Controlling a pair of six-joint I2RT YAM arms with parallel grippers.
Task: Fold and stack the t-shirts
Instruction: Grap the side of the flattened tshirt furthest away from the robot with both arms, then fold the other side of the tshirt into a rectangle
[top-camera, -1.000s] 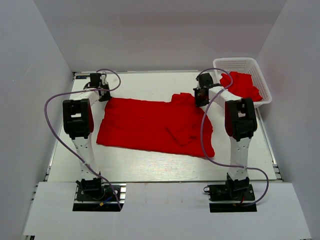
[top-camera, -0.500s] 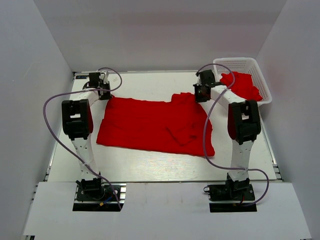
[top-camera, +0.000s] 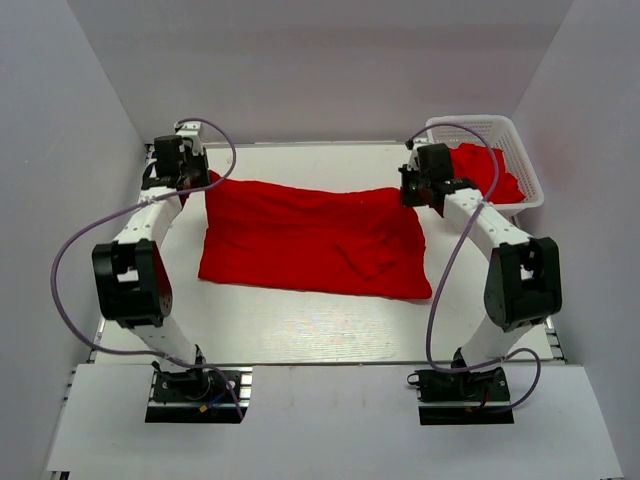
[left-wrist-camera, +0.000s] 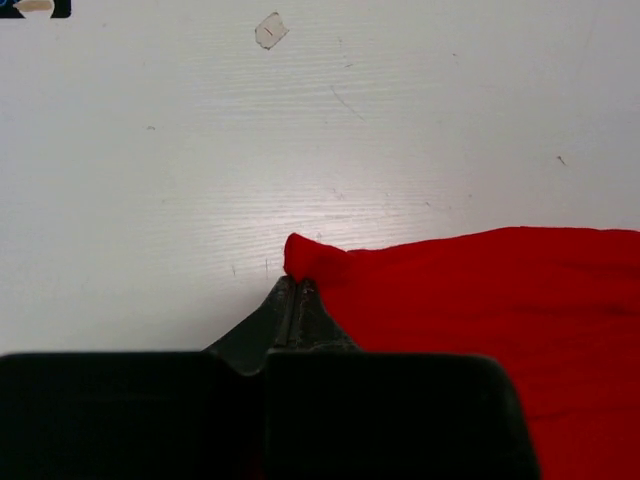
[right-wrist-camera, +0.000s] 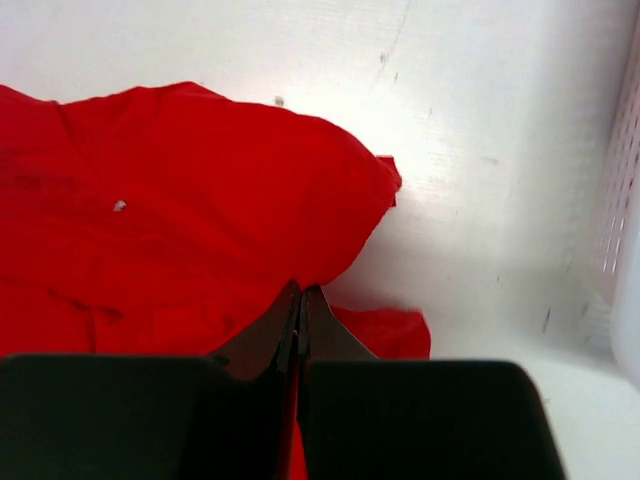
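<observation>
Top external view is showing one red t-shirt (top-camera: 315, 240) lying spread across the middle of the table (top-camera: 300, 325), wide from side to side, with wrinkles bunching toward its near right corner. I am holding it by its two far corners, with the left gripper (top-camera: 198, 180) sitting at the far left corner and the right gripper (top-camera: 412, 193) at the far right. On the left wrist view the jaws are pressing together on a small peak of red cloth. On the right wrist view they are likewise clamping the shirt's edge, with a loose flap lying just beyond them.

I am judging the task as barely begun. No finished fold is showing, though the cloth may be lying double already, which I cannot settle from above. No stack is standing anywhere on the table. More red cloth (top-camera: 490, 170) is sitting in the white basket (top-camera: 470, 122) at the far right corner, probably further shirts, so most of the work is lying ahead.

Looking outward, the basket is standing just beside the right gripper and crowding any swing to that side. Purple cables (top-camera: 62, 270) are looping off both arms, the left one hanging close to the side wall (top-camera: 60, 130).
</observation>
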